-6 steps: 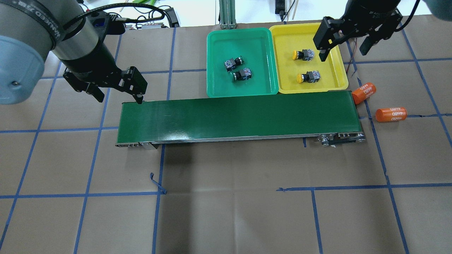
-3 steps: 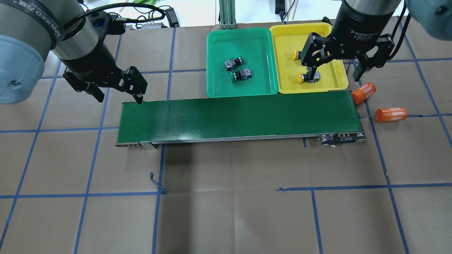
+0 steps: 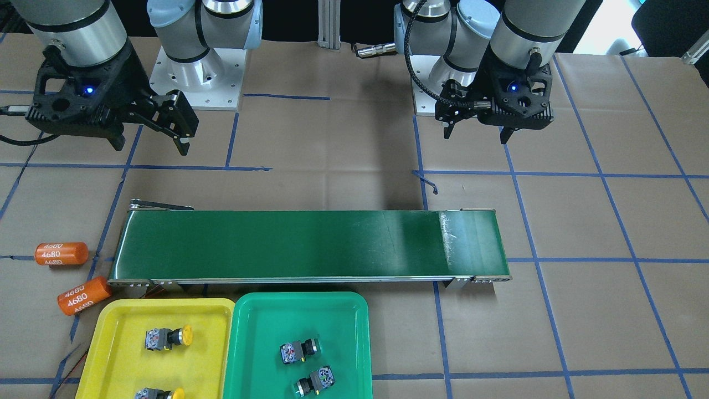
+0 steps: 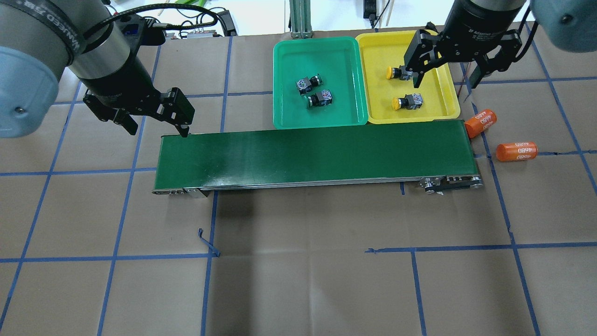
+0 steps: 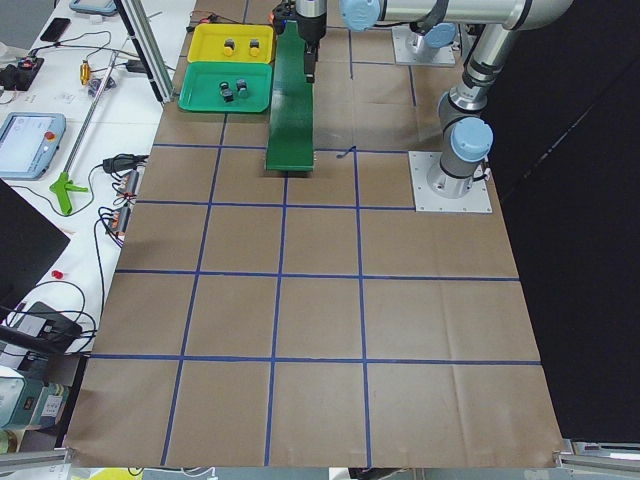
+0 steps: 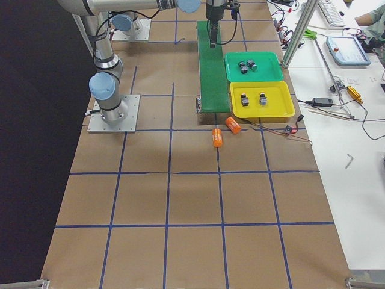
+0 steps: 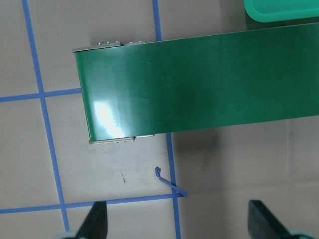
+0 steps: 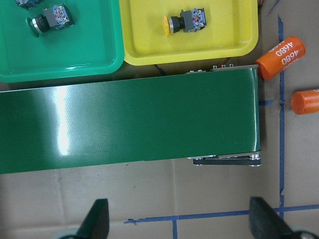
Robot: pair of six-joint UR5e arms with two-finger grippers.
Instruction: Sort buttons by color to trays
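Note:
Two green-capped buttons (image 4: 308, 83) (image 4: 320, 98) lie on their sides in the green tray (image 4: 322, 53). Two yellow-capped buttons (image 4: 408, 101) (image 4: 395, 72) lie in the yellow tray (image 4: 382, 49) beside it; a finger partly covers the farther one in the overhead view. My right gripper (image 4: 443, 85) hangs open and empty, high up. The front view puts it (image 3: 151, 148) on the robot's side of the belt. My left gripper (image 4: 158, 132) is open and empty near the belt's left end, the right end seen from the front (image 3: 474, 138).
A long dark-green conveyor belt (image 4: 317, 154) runs across the table in front of both trays. Two orange cylinders printed "4680" (image 4: 480, 122) (image 4: 516, 151) lie off its right end. Brown paper with blue tape lines covers the table (image 4: 303, 280).
In the overhead view my open right gripper dropped toward the conveyor, then drew back a little over the yellow tray. The left arm and all buttons stayed put.

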